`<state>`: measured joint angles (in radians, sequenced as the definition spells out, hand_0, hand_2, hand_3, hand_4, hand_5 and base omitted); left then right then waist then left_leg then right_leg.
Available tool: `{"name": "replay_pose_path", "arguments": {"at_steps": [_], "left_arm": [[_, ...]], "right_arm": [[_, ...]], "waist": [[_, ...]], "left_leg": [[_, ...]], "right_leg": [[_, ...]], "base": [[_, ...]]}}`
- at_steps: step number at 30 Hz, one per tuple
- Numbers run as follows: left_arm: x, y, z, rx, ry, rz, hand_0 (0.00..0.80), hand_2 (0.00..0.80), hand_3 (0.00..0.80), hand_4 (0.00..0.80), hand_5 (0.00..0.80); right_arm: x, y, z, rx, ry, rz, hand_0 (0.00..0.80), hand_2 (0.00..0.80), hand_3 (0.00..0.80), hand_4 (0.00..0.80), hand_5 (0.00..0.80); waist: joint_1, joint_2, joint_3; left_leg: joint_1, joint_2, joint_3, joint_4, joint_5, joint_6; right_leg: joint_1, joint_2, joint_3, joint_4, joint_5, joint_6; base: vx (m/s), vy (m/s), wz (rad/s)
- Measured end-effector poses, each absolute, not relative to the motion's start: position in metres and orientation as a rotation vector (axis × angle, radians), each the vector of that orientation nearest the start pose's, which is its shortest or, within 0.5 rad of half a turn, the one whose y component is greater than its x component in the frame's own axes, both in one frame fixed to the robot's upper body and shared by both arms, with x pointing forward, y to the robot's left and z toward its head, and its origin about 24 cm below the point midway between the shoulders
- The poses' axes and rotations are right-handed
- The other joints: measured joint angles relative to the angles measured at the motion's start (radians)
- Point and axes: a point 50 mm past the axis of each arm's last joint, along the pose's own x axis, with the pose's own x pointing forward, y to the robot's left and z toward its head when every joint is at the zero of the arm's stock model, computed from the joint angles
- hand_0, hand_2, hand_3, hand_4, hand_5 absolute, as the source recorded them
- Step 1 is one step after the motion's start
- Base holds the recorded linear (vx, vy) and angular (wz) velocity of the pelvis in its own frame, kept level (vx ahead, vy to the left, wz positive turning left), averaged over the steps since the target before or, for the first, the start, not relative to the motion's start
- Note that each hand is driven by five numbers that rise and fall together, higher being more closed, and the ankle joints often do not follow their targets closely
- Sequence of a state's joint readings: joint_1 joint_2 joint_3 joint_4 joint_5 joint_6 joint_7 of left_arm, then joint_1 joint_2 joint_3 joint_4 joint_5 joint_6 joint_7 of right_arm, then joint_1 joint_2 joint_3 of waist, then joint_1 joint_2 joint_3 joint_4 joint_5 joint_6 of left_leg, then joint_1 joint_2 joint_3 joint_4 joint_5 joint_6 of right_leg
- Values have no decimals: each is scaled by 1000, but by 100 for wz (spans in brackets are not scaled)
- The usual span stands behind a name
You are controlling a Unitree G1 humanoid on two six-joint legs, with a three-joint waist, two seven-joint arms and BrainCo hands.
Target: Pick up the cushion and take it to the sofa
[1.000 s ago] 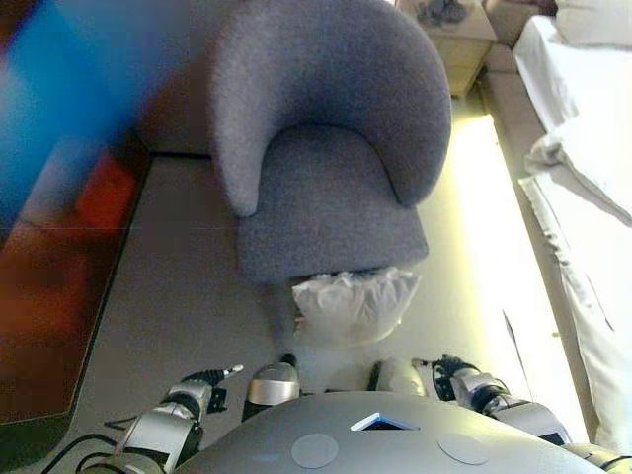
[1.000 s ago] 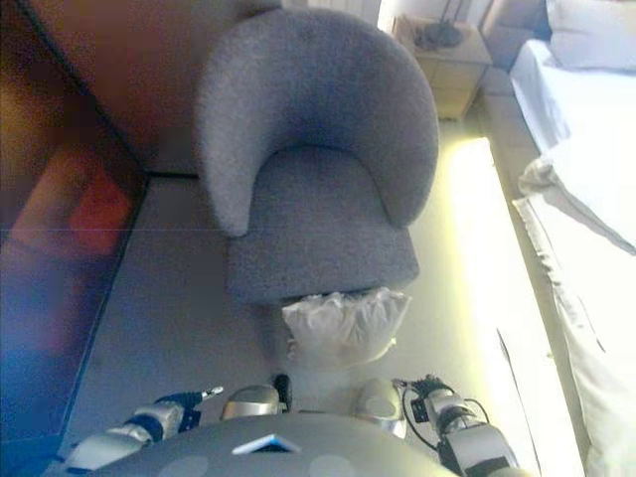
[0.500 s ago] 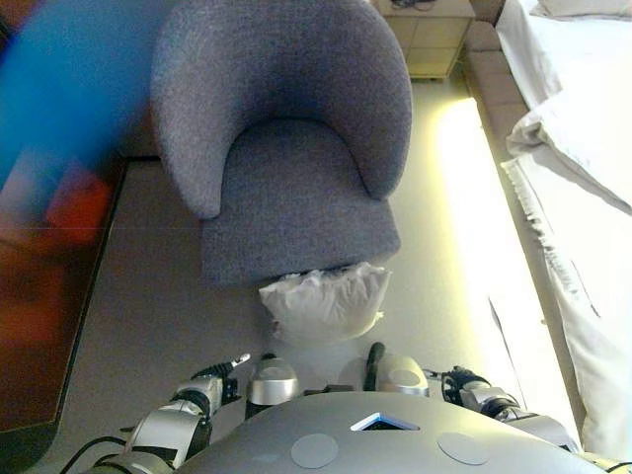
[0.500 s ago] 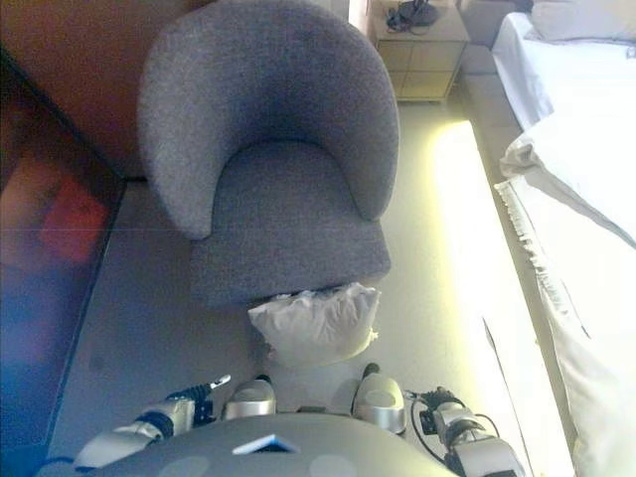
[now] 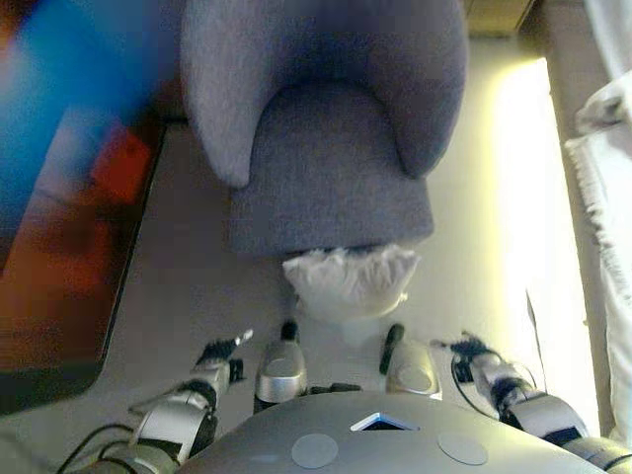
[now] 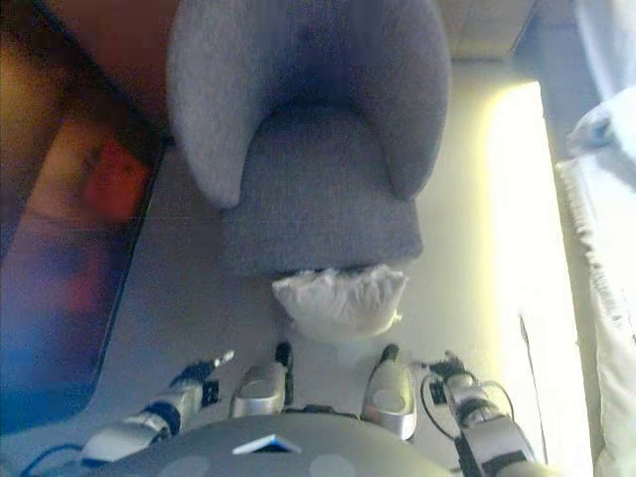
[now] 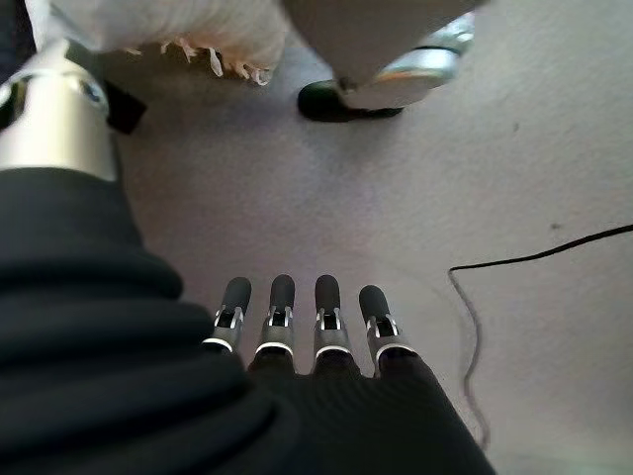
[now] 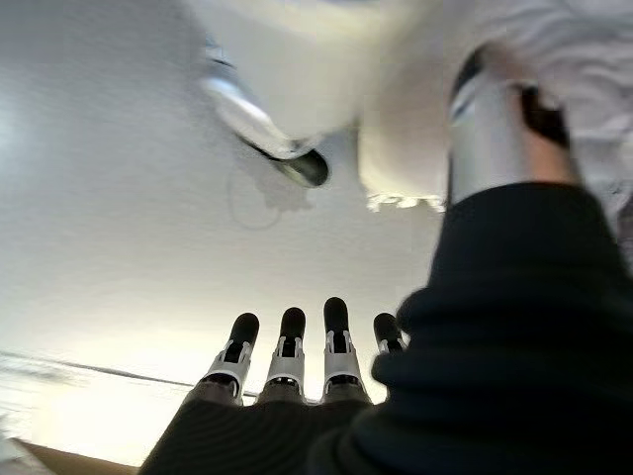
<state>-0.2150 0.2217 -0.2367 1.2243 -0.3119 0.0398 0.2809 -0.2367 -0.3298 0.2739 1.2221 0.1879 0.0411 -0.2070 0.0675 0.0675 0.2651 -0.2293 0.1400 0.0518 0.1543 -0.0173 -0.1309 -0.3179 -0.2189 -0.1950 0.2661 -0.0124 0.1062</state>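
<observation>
A white crumpled cushion [image 5: 349, 280] lies on the floor against the front of a grey tub armchair [image 5: 326, 148]. It also shows in the right eye view [image 6: 341, 300], and its fringed edge shows in the left wrist view [image 7: 188, 30]. My left hand [image 5: 219, 354] hangs low at the lower left, fingers straight, holding nothing [image 7: 302, 317]. My right hand [image 5: 472, 353] hangs at the lower right, fingers straight and empty [image 8: 297, 351]. Both hands are short of the cushion and apart from it.
A dark cabinet with a glossy front [image 5: 59, 227] stands to the left. A bed with white linen [image 5: 607, 188] runs along the right, with a bright lit strip of floor [image 5: 523, 197] beside it. A thin cable [image 7: 534, 259] lies on the carpet.
The camera has tilted down and shifted, so the chair and cushion sit differently in the picture. Both hands show slightly further forward at the bottom. The cushion itself has not moved.
</observation>
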Motion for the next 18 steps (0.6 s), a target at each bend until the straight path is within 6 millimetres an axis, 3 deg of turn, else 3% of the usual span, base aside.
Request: {"name": "replay_pose_path", "arguments": {"at_steps": [4, 9, 13, 18], "left_arm": [[229, 224, -104, 246, 818, 347, 0, 0, 0, 0, 0], [275, 215, -69, 286, 649, 367, 0, 0, 0, 0, 0], [294, 209, -51, 271, 573, 385, 0, 0, 0, 0, 0], [315, 207, -25, 283, 421, 394, 0, 0, 0, 0, 0]], "right_arm": [[234, -251, -94, -423, 821, -265, 0, 0, 0, 0, 0], [278, -244, -62, -443, 673, -302, 0, 0, 0, 0, 0], [311, -235, -31, -454, 541, -315, 0, 0, 0, 0, 0], [338, -237, 9, -475, 375, -373, 0, 0, 0, 0, 0]], "waist": [[-2, -23, 113], [-6, -27, 215], [-27, -27, 252], [-27, -26, 253]], "left_leg": [[-81, -6, -4, -4, 33, 10], [-187, -27, -3, 6, 68, 16], [-254, -39, 0, 6, 79, 21], [-345, -40, 3, 6, 87, 22]], "right_leg": [[-77, -6, 1, -2, 24, -3], [-187, -26, 9, 19, 51, -5], [-258, -33, 23, 18, 67, -2], [-358, -28, 34, 19, 76, -6]], "base": [[-142, -12, 7], [-164, -10, 6], [-62, -9, 0], [-44, 4, -4]]}}
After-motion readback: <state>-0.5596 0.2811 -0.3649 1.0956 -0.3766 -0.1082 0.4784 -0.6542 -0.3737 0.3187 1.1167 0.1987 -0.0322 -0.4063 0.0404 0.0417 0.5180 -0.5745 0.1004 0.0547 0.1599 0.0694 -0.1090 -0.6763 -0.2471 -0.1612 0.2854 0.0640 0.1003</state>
